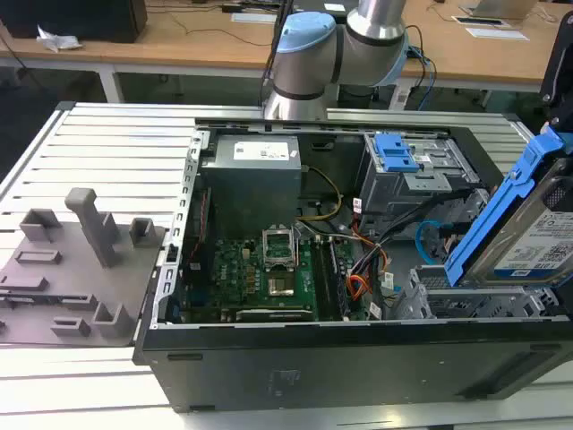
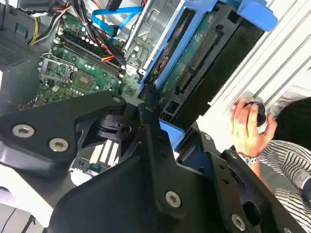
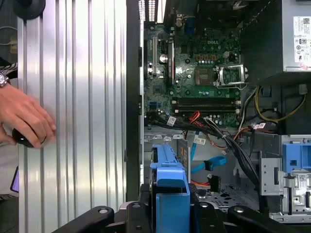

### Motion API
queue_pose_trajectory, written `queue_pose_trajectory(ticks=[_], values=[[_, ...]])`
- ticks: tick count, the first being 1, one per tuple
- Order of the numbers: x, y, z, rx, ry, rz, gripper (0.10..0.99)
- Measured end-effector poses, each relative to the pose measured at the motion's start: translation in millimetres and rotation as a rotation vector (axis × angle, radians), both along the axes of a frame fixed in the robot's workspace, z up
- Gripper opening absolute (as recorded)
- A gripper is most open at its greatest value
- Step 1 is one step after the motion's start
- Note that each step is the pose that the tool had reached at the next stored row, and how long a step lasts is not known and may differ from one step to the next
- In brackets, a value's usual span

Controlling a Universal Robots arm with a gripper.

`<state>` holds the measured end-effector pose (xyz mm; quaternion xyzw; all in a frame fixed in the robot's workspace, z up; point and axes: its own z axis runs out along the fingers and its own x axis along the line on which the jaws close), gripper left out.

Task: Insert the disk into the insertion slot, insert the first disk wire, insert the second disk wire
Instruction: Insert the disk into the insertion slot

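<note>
The disk [image 1: 540, 240], silver with a white label in a blue carrier [image 1: 498, 211], hangs steeply tilted at the exterior view's right. Its lower end is just above the insertion slot [image 1: 466, 303], a low silver perforated cage inside the open computer case. In both wrist views my gripper [image 3: 170, 201] [image 2: 163, 127] is shut on the carrier's blue end, black fingers [image 3: 145, 209] on either side. The second disk wire [image 1: 429, 235] [image 3: 210, 164] [image 2: 112, 13] loops light blue beside the slot, its plug free. Which cable is the first disk wire I cannot tell.
A taller grey bay with a blue latch [image 1: 397, 154] stands behind the slot. The power supply [image 1: 252, 179], motherboard [image 1: 260, 269] and orange and multicoloured wire bundles [image 1: 363, 282] sit in the case. A person's hand [image 3: 24, 119] rests on the ribbed table [image 3: 82, 97]. Grey fixture [image 1: 72, 269] at the exterior view's left.
</note>
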<state>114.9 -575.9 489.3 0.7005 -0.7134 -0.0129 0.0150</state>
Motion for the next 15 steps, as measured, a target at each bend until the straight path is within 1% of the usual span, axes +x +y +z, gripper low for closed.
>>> queue_pose_trajectory(ticks=[3,7,9,15], values=[[0.2,0.0,-0.2,0.0,0.0,0.0,0.365],[4.0,0.1,-3.1,0.0,0.0004,0.0,0.365],[5.8,0.2,-6.2,0.0,0.0008,0.0,0.365],[5.9,0.2,-15.1,0.0,0.0008,0.0,0.365]])
